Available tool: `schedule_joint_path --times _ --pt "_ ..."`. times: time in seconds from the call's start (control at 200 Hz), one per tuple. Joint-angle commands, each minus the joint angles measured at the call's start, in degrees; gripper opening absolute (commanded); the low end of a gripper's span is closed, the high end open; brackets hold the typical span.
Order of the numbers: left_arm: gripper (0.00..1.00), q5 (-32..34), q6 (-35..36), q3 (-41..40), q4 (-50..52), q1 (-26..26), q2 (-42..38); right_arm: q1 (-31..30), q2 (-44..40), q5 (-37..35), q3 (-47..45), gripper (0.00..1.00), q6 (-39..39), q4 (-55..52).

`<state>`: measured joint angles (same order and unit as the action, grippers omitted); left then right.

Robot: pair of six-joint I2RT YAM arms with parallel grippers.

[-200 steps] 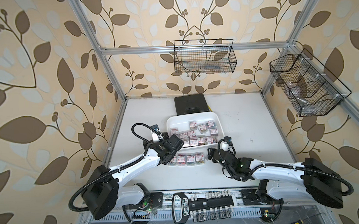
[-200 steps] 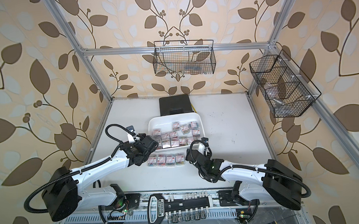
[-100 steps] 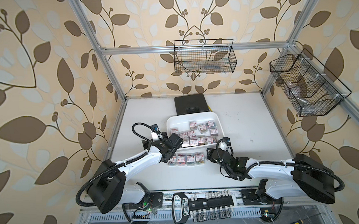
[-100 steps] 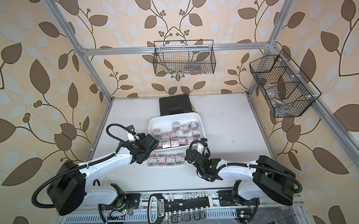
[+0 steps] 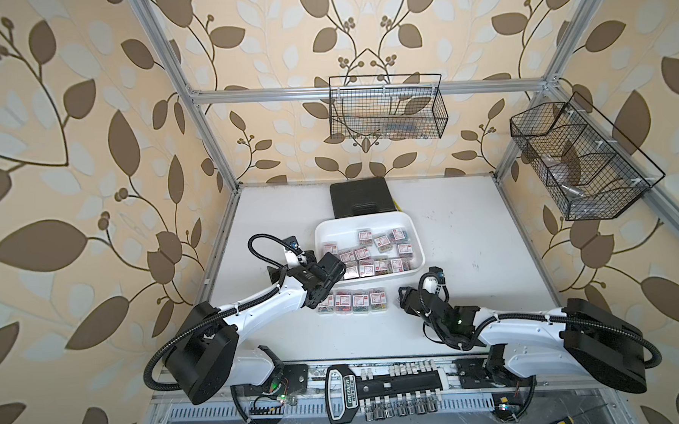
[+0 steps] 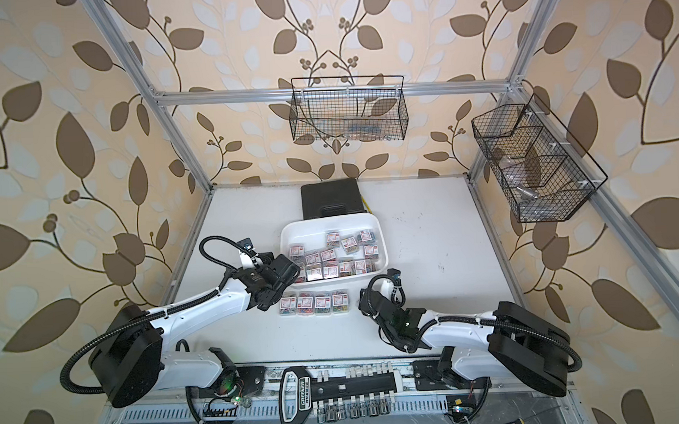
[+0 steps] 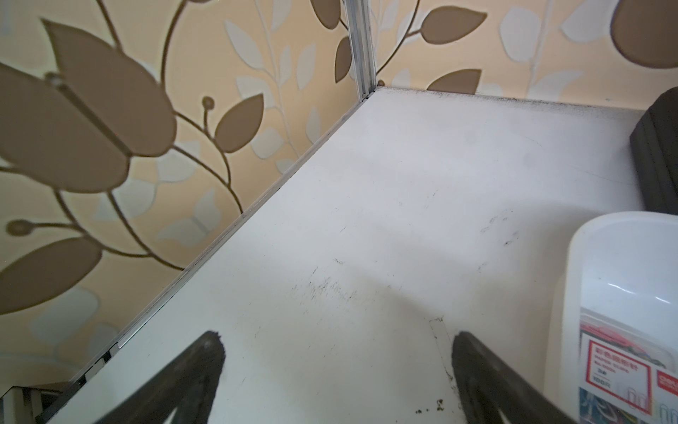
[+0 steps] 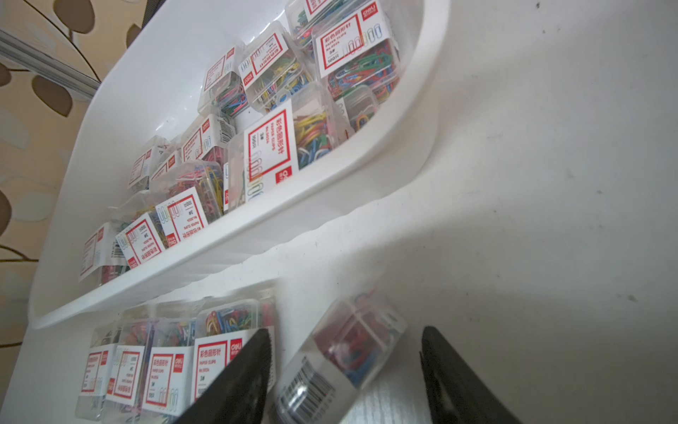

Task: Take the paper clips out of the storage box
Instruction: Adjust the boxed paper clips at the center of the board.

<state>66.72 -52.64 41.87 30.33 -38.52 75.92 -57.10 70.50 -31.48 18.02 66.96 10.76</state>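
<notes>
White worktop (image 5: 469,254) carrying all task items. Storage box (image 5: 338,230): lies ahead of both tools, with one wall just beside the left tool (image 7: 337,341) and its long wall a little beyond the right tool (image 8: 346,330).

Left tool: jaws spread fully, holding nothing, over bare worktop outside the box.

Right tool: jaws apart on either side of a single box of clips. A gap shows between that box and one finger, so no grip is judged made.

Paper clips (image 5: 382,241): more than a dozen clear labelled boxes lie loosely inside the storage box, out of reach of either tool as posed.

Row of four boxes (image 5: 351,301): stands on the worktop outside the storage box, just beside the right tool and touching side to side.

Fifth box (image 8: 348,352): lies tilted between the right tool's fingers, barcode up, apart from the row.

Progress, as judged: about a quarter removed, and most of the paper clips remain to be lifted out.
</notes>
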Motion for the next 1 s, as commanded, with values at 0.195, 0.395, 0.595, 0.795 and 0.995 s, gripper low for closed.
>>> schedule_joint_path --times 0.195,0.395,0.595,0.795,0.995 --pt "0.99 4.2 -3.3 2.0 3.4 0.7 0.7 -1.3 -1.2 1.1 -3.9 0.62 5.2 3.4" --pt "0.99 4.2 -4.0 2.1 4.1 0.7 0.7 -1.7 -1.9 -1.1 -4.1 0.52 6.4 2.0" --pt "0.99 4.2 -4.3 2.0 4.3 0.6 0.6 -1.0 -0.5 -0.8 -1.7 0.5 5.1 0.8" --pt "0.99 4.2 -4.4 2.0 4.3 0.6 0.6 -0.3 1.4 -0.4 0.3 0.5 3.8 0.4" --pt "0.99 4.2 -4.7 1.7 4.4 0.6 0.2 0.1 2.6 -0.3 0.5 0.36 3.8 1.0"
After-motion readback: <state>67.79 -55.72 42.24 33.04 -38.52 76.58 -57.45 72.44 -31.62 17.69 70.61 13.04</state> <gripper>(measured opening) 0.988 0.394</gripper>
